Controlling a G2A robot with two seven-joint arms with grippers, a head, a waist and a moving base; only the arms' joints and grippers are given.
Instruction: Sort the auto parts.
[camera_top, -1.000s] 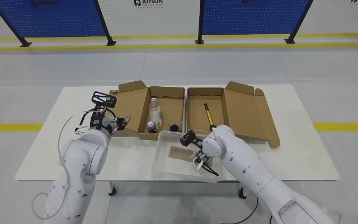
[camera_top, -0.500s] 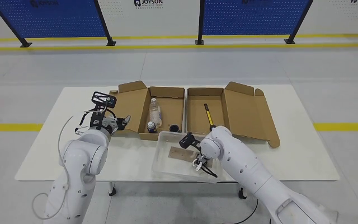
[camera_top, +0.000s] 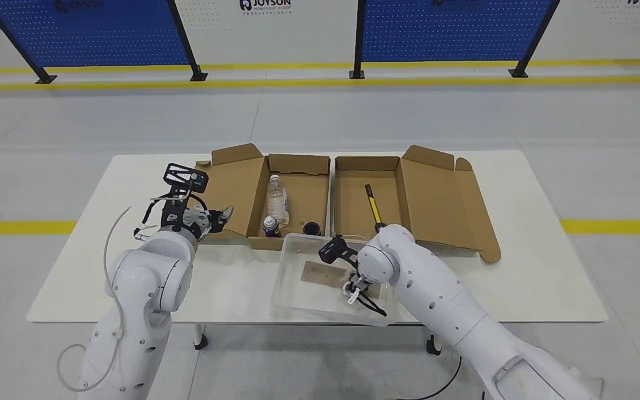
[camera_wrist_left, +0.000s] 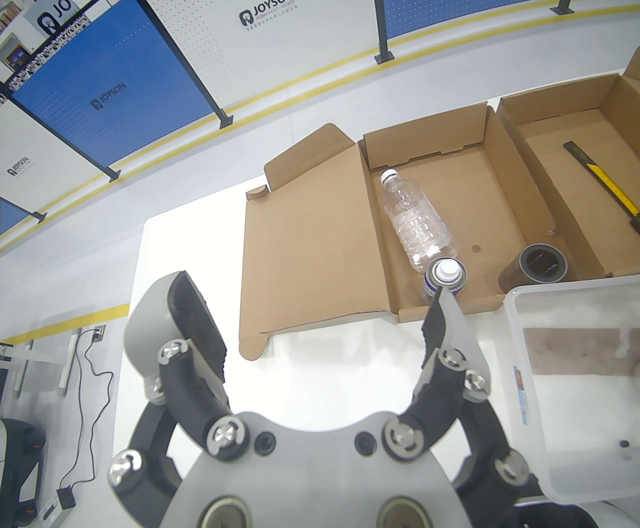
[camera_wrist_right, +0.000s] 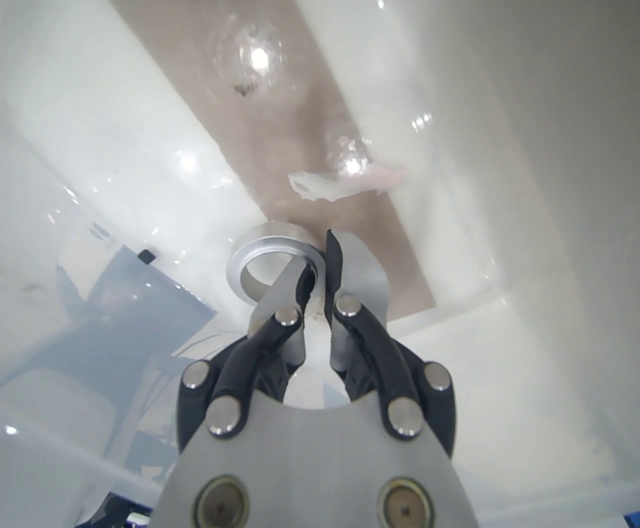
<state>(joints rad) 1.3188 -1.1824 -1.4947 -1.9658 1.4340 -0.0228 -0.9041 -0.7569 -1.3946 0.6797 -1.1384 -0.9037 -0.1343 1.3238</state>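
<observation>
Down inside the clear plastic bin (camera_top: 284, 272), the right pincer (camera_wrist_right: 316, 272) is nearly closed, pinching the wall of a silver metal ring (camera_wrist_right: 250, 255) with one finger inside it. The left pincer (camera_wrist_left: 315, 300) hangs wide open and empty over bare bench (camera_wrist_left: 320, 360), left of the left cardboard box (camera_wrist_left: 305, 225).

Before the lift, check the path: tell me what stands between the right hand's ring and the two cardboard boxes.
The right hand is shut on the metal ring inside the clear bin. Only the bin's wall beside the cardboard boxes stands between; nothing else visible does.
</observation>
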